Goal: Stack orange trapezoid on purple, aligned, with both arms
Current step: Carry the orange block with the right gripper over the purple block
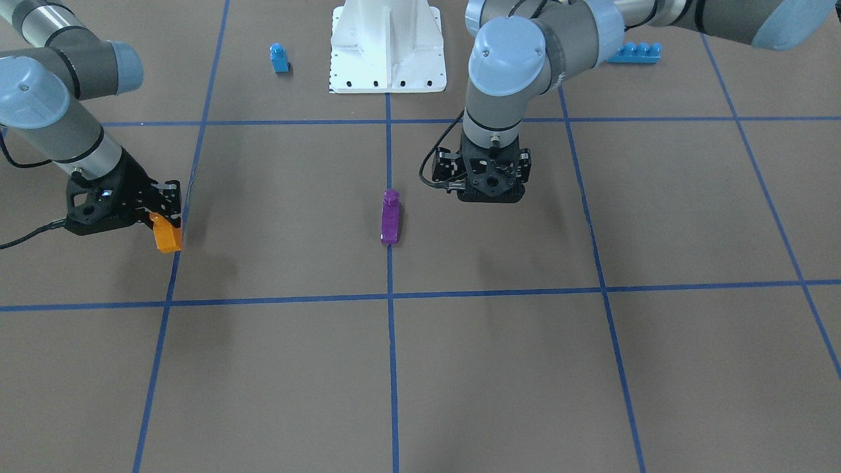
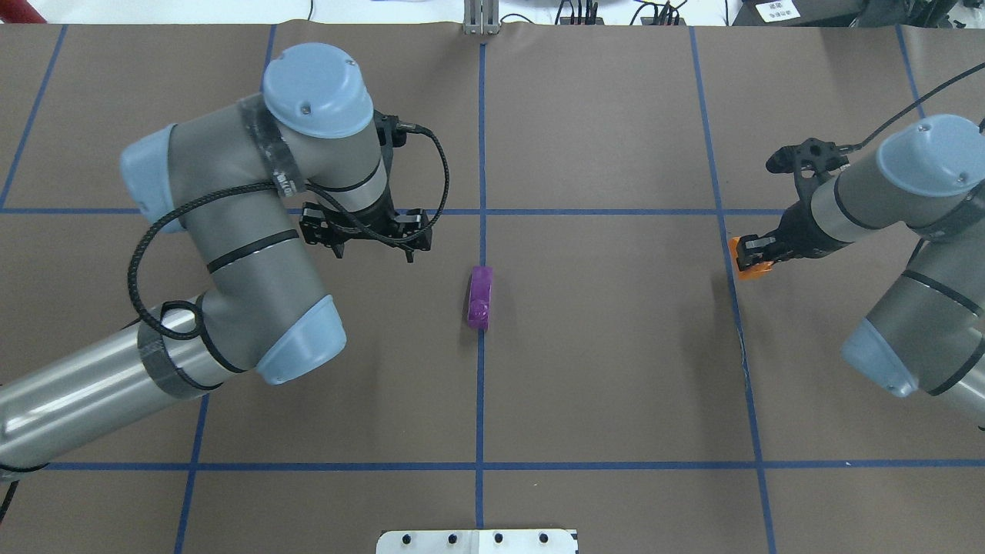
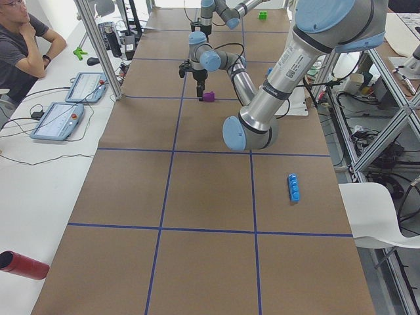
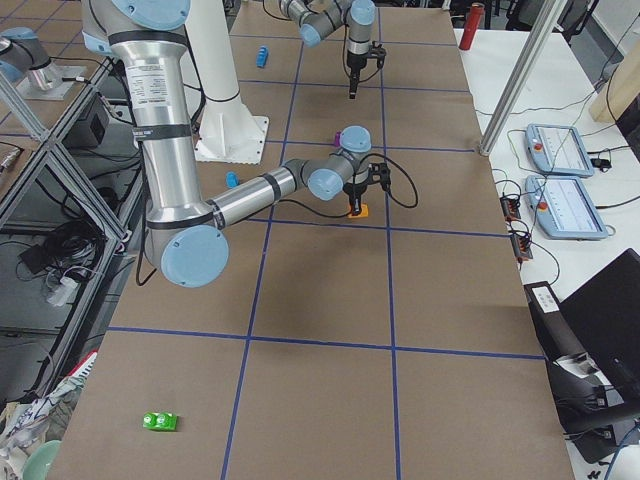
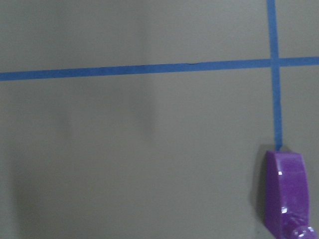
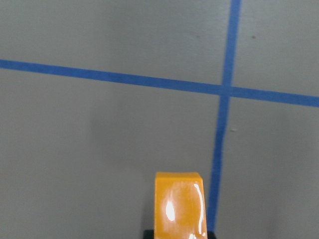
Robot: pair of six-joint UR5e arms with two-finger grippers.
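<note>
The orange trapezoid [image 1: 167,235] hangs in my right gripper [image 1: 159,222], which is shut on it just above the table on a blue tape line. It also shows in the overhead view [image 2: 749,258] and the right wrist view [image 6: 179,204]. The purple brick [image 1: 390,217] lies on its side at the table's middle, on the centre tape line [image 2: 480,296]. My left gripper [image 1: 491,196] hovers beside the purple brick, apart from it, pointing down and empty. Its fingers look wide open. The purple brick sits at the lower right of the left wrist view [image 5: 286,191].
A small blue single-stud brick [image 1: 279,58] and a long blue brick [image 1: 634,52] lie near the white robot base [image 1: 387,46]. A green brick [image 4: 160,421] lies far off on my right. A person [image 3: 23,46] sits beside the table with tablets.
</note>
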